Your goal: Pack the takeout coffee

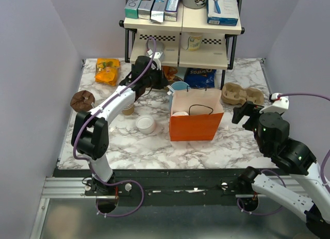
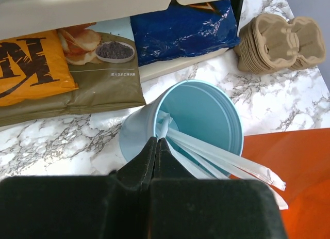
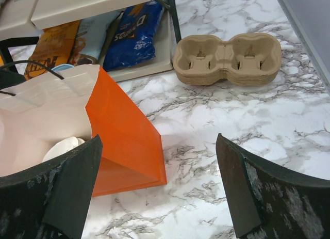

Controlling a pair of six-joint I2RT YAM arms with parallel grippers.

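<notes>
**A:** Item one, takeout coffee (image 1: pixel 180 114). Location?

**B:** Inside the orange paper bag (image 1: pixel 196 128), mid-desk (image 1: pixel 154 146). Only a round white lid shows, low on the bag's left side. The tan body is hidden, so calling it the coffee is a judgement. A second tan cup (image 1: pixel 128 110) stands under the left arm, partly covered, and is entered separately.

**A:** Item two, left pincer (image 2: pixel 157 142)?

**B:** Pressed together, tips at the near rim of the light-blue cup (image 2: pixel 206 110), where the white packets (image 2: pixel 221 156) end. I cannot tell whether a packet is caught between them.

**A:** Item three, right pincer (image 3: pixel 160 197)?

**B:** Spread wide, holding nothing, to the right of the bag and apart from it.

**A:** Hazards?

**B:** Three.
- The blue cup looks light. A lift with the tips snagged on its rim would likely tip it toward the bag.
- A long packet could catch on the bag's mouth or its black handle (image 1: pixel 198 109) and fall outside.
- Nothing steadies the bag. A knock from the left arm could topple it, and the coffee with it.
</notes>
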